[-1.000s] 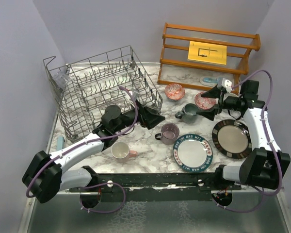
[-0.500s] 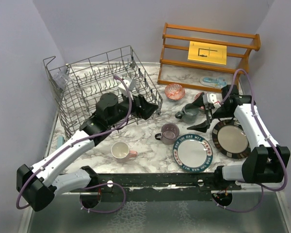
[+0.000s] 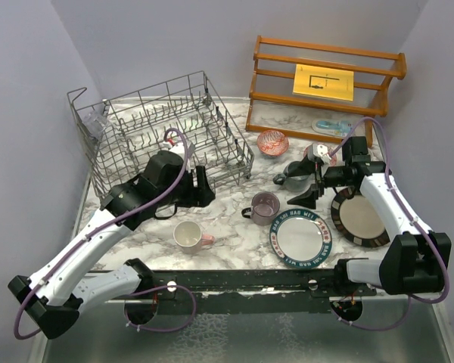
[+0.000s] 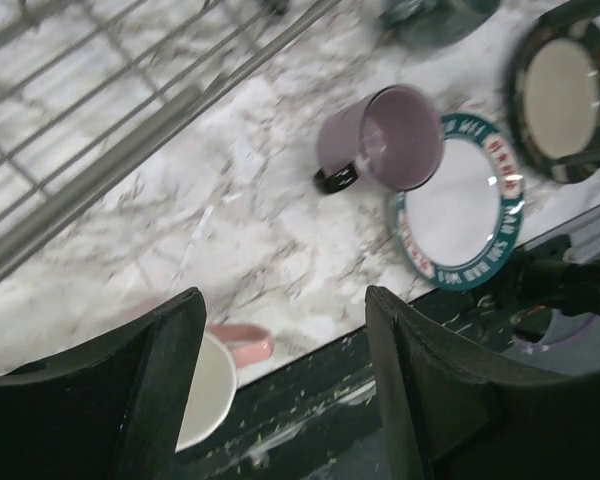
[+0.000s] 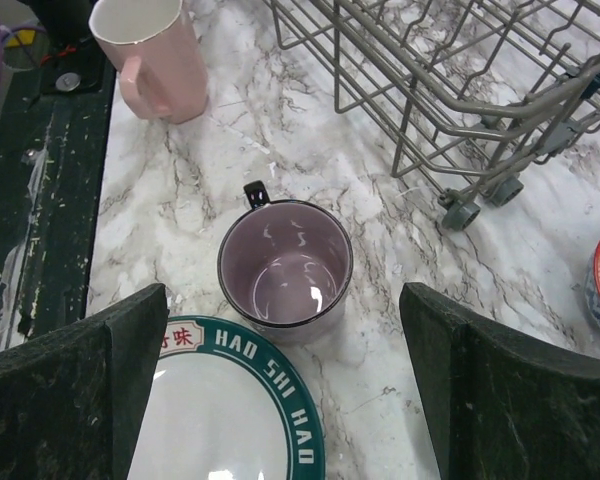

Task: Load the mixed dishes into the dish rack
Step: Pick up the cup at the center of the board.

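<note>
Since a second ago, the left arm has drawn back leftward along the rack's near wall. The left gripper [image 4: 282, 310] now hangs over the table [image 3: 227, 198], fingers spread, nothing between them. The right arm has swung in from the far bowl. The right gripper [image 5: 282, 300] now faces the mauve mug [image 3: 265, 206] without touching it, fingers spread wide and holding nothing. We see no dish moved.

Counts, near to far:
- **Mugs:** three. The pink mug [image 3: 189, 237] is by the near edge, the mauve mug is mid-table, and the grey mug [image 3: 296, 180] is behind it.
- **Plates:** two. The lettered plate [image 3: 299, 238] has the mauve mug just at its rim, and the dark-rimmed plate [image 3: 359, 218] is to its right.
- **Bowls:** one red bowl [image 3: 272, 141] in plain sight. The second one we saw earlier is now behind the right wrist.
- **Glass:** one glass [image 3: 94, 125], already at the rack's left end.
- **Rack:** one rack [image 3: 147, 125], far left. All other dishes are outside it on the table.

A right finger overlaps the grey mug in the top view, and the rack's near wall stands between the left gripper and the tines. A wooden shelf [image 3: 325, 53] with a yellow card [image 3: 323, 82] stands far right, with a light-blue item [image 3: 329, 125] under it.
</note>
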Controlling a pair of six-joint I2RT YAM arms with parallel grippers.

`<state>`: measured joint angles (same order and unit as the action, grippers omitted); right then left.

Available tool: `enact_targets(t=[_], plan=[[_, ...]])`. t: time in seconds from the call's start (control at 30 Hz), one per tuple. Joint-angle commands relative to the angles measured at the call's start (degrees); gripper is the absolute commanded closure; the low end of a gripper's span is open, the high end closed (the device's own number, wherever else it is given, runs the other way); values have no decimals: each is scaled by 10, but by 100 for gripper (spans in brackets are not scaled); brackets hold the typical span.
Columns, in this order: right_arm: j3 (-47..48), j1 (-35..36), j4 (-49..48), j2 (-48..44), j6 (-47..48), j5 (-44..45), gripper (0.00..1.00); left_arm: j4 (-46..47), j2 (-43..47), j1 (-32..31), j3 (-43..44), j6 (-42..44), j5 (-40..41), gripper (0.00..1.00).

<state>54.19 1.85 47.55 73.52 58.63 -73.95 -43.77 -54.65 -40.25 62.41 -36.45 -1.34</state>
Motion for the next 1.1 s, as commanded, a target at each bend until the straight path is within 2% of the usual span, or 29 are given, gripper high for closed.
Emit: enact_targets(t=[0.0, 0.27, 0.33, 0.6, 0.83, 0.93, 1.07], plan=[[0, 3, -63, -4, -65, 27, 2, -162, -12, -1, 26, -47, 53, 36], [-1, 3, -66, 0, -68, 29, 2, -249, -19, -2, 4, -63, 67, 49], [0, 4, -66, 1, -68, 29, 2, -255, -21, -1, -11, -67, 76, 49], [-1, 3, -67, 5, -72, 31, 2, -224, -17, -1, -81, -84, 129, 49], [-1, 4, -69, 7, -78, 32, 2, -145, -17, -2, -169, -93, 115, 57], [-2, 3, -70, 8, -79, 31, 2, -130, -13, -1, -191, -97, 112, 65], [-2, 3, -70, 11, -80, 31, 2, -116, -7, -1, -201, -99, 106, 83]])
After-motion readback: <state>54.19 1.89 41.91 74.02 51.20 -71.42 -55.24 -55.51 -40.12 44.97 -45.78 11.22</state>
